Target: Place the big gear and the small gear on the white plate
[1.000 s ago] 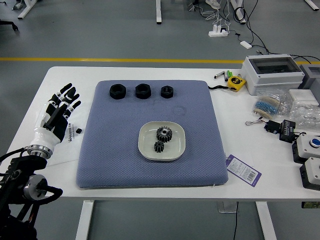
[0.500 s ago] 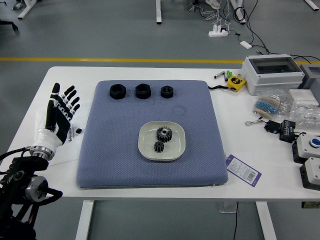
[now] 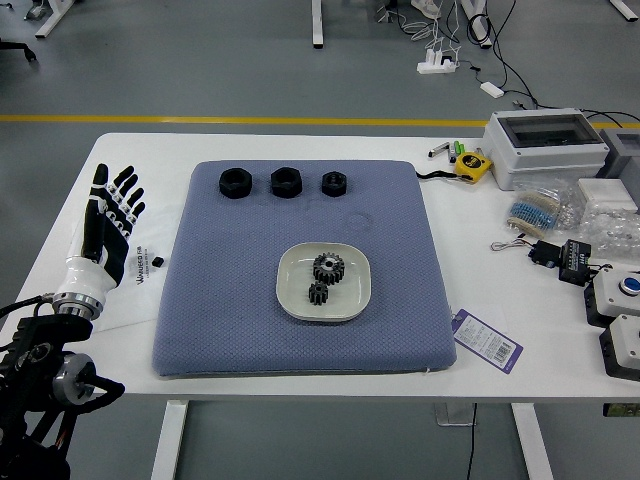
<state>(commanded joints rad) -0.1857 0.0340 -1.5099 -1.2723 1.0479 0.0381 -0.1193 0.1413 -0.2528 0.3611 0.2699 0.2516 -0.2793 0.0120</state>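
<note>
The big gear [image 3: 328,267] and the small gear [image 3: 318,293] both sit on the white plate [image 3: 289,290], inside its rim. The small one is just beside the big one, on the robot's side; whether they touch is too hard to see. The plate is on the blue mat [image 3: 230,320].

The robot's left hand [image 3: 108,222] is up past the mat's left side, with its fingers spread and nothing in them. The job looks done, so the step now is likely to bring this hand to rest. To do that well, the robot should go slow and keep the hand to the left, not swing it over the plate. It should lift a little before it turns, so no finger snags the mat. A bump there could shake the plate and make the gears slide. Both gears look well placed, so they need no more pokes.
</note>
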